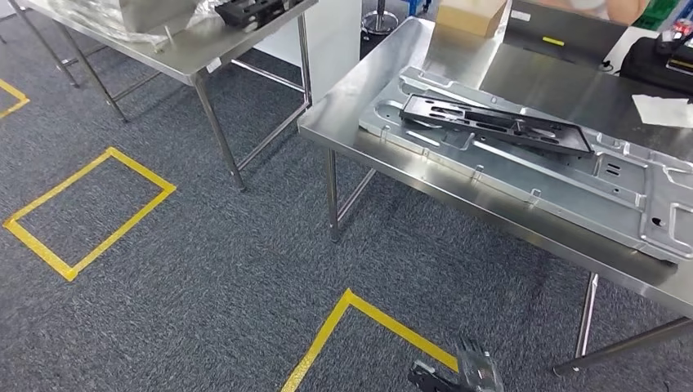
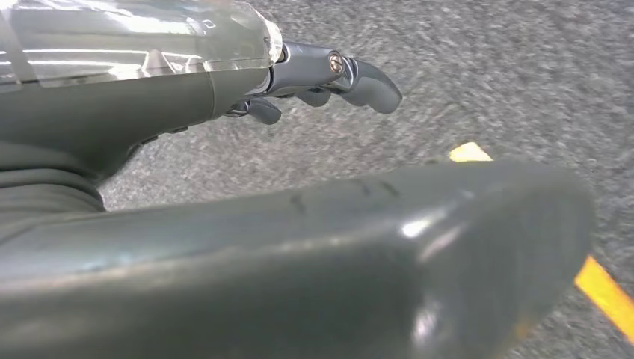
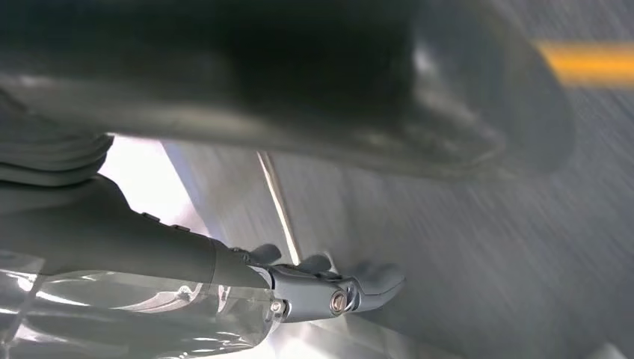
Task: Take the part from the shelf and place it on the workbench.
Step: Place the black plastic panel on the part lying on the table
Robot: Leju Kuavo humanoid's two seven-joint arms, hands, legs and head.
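A long black part [image 1: 498, 122] lies flat on a silver stamped metal plate [image 1: 629, 188] on the steel workbench [image 1: 384, 131] at the right. Another black part [image 1: 249, 11] rests on the far steel table [image 1: 192, 53] at the top left. My right hand [image 1: 458, 376] hangs low over the carpet near the workbench's front, holding nothing. In the right wrist view that hand [image 3: 262, 90] has its fingers [image 3: 374, 280] apart from the thumb and empty. My left hand [image 2: 224, 239] also hangs above the carpet, its fingers [image 2: 362, 81] spread and empty.
Yellow tape marks a square [image 1: 90, 211] and a corner [image 1: 347, 304] on the grey carpet. The workbench's legs [image 1: 333, 196] stand by the open floor between the two tables. A cardboard box [image 1: 470, 15], a white sheet [image 1: 662, 109] and a black bag [image 1: 658, 61] sit at the workbench's back.
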